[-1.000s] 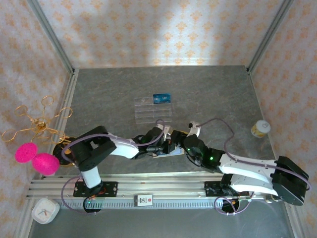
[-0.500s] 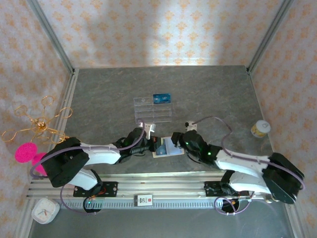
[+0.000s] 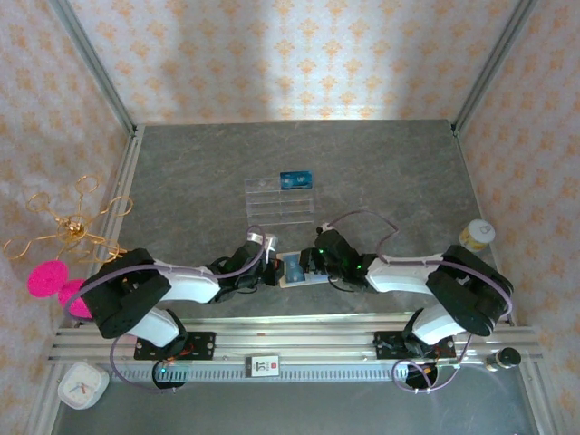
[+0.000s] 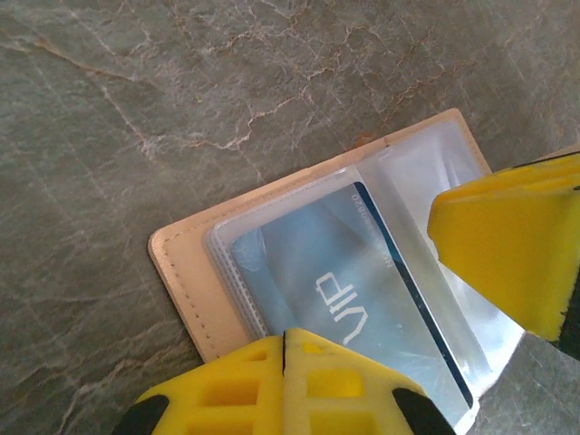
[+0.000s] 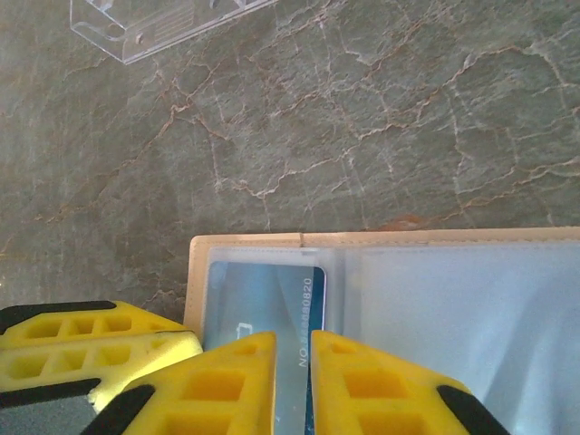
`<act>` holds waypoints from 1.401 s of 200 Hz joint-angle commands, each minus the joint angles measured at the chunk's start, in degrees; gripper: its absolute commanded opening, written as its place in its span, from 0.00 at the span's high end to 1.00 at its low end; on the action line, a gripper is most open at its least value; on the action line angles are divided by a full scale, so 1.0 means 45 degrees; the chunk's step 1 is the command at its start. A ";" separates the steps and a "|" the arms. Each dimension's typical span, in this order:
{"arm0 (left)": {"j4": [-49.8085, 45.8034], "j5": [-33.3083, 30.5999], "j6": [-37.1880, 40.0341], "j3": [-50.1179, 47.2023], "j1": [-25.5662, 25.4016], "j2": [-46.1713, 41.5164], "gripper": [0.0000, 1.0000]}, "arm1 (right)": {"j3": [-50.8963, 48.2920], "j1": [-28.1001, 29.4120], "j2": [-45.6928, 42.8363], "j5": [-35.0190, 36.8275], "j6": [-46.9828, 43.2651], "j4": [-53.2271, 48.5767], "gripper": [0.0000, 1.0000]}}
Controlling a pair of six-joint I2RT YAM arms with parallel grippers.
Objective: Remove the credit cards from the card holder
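At the far left, a gold wire ornament and two pink balls are sitting by the side wall, well apart from the work. Your left claw is reaching in low over the grey marbled surface and meeting the left end of the holder. The holder is lying open and flat near the front edge, between your two arms, with its clear sleeves facing up. This claw is shut. In its wrist view both its yellow fingers are hanging closed together over the near edge of the blue card, and a finger of your right claw shows over the empty sleeve to the right. I cannot tell whether either of the closed fingers is touching the card. The card, marked VIP, is sitting inside the left sleeve of the holder. Behind the holder, a clear tray is lying on the surface with a second card resting at its far right corner. Your right claw is coming in from the right and bearing on the card's end. It is clenched almost fully, leaving a thin gap over the card's printed edge, and I cannot tell whether it is actually pinching the card. Far right, a small white jar is standing alone near the wall.
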 commanded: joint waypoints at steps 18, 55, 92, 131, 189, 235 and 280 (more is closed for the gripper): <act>0.0144 -0.0169 0.0271 0.0164 0.0134 0.0982 1.00 | 0.0219 -0.0245 0.0298 0.0111 -0.0094 -0.0279 0.84; 0.0207 -0.0030 0.0354 0.0189 0.0115 0.1402 1.00 | -0.0058 -0.0334 0.0231 0.0389 0.0120 -0.0282 0.84; 0.0164 -0.0002 0.0516 0.0299 0.0121 0.1482 1.00 | -0.0287 -0.0481 0.0174 0.0350 0.0200 -0.0123 0.84; 0.0190 0.0071 0.0599 0.0424 0.0136 0.1653 1.00 | -0.0394 -0.0481 0.0761 -0.0115 0.0335 0.0267 0.86; -0.0072 0.0131 0.1014 0.0680 0.0435 0.1459 1.00 | -0.0920 -0.0481 0.0574 -0.0037 0.1004 0.0910 1.00; -0.0731 0.0066 0.1415 0.0404 0.1138 0.0372 1.00 | -0.1390 -0.0481 -0.0609 0.2273 0.1790 -0.0100 1.00; -0.0875 0.0260 0.1618 0.0816 0.0540 -0.0739 1.00 | -0.1193 -0.0403 -0.1043 0.1387 0.0834 0.0646 0.93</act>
